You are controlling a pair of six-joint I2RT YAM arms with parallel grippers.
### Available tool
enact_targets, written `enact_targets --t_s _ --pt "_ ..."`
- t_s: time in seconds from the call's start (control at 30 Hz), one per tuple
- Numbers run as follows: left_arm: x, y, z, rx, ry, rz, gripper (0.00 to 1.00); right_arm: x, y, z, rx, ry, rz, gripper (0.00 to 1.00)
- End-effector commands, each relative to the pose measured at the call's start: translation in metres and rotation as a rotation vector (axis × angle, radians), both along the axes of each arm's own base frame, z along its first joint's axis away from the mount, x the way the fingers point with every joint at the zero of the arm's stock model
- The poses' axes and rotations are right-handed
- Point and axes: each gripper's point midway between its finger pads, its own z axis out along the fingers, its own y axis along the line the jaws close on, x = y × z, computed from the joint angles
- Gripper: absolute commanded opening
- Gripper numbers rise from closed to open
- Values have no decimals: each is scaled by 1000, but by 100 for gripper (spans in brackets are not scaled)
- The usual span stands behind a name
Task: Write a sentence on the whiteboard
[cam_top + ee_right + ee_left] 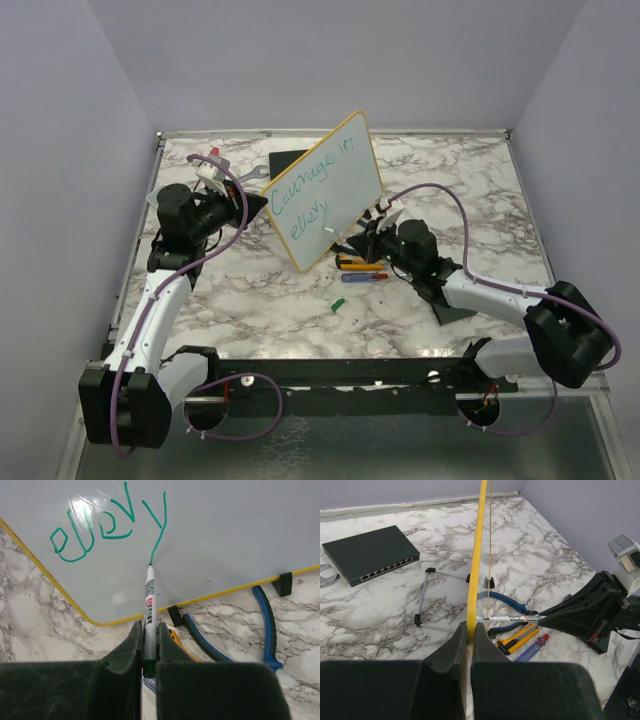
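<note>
The whiteboard (330, 190) is standing nearly upright on a thin wire easel (427, 597) near the middle of the marble-patterned table (250, 300), its smooth glossy face turning toward the right arm. The left gripper (470, 635) is pinching the board's thin yellow rim between fully closed jaws and bracing the panel edge-on. The right gripper (148, 630) is clamping a slim white-barrelled marker (149, 605) in tightly closed jaws, with the teal tip touching the board at the very bottom of the tail of the "y". The sentence (312, 178) is running in loose teal cursive over two lines: "Courage in" is sitting on the upper line and "every" below it, so the writing is looking well along but probably not finished. The phrase is reading as incomplete, and a broad bare stretch of white is lying to the right of "every", where at least one more word is likely going. Two small black clips of the easel are hooking the lower rim, which is curving into a rounded corner. Beside the board's foot, blue-handled pliers (265, 625) are lying on the table near a yellow-and-black tool (520, 637) and a screwdriver with a blue-purple and red handle (535, 647). A flat black network switch (370, 555) with a row of ports is resting behind the board, and a small green cap (338, 303) is lying well apart in front.
</note>
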Motion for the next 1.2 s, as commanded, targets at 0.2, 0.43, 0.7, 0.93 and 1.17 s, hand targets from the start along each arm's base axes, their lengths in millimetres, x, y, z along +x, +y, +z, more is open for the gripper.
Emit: enact_targets --t_s 0.2,0.43,0.7,0.93,1.17 --pt "-5 -3 5 3 -29 -20 0 -9 -3 4 -3 7 8 1" --pt "-5 -3 4 3 -27 -19 0 -5 -12 27 3 -14 -40 1" --pt "-5 -3 3 5 -27 -17 0 17 -35 48 67 -45 -54 0" --pt "-4 -3 2 7 -23 -16 0 35 -37 59 112 -74 -32 1" --pt "-3 -2 1 9 -21 -15 0 51 -34 73 125 -112 -38 1"
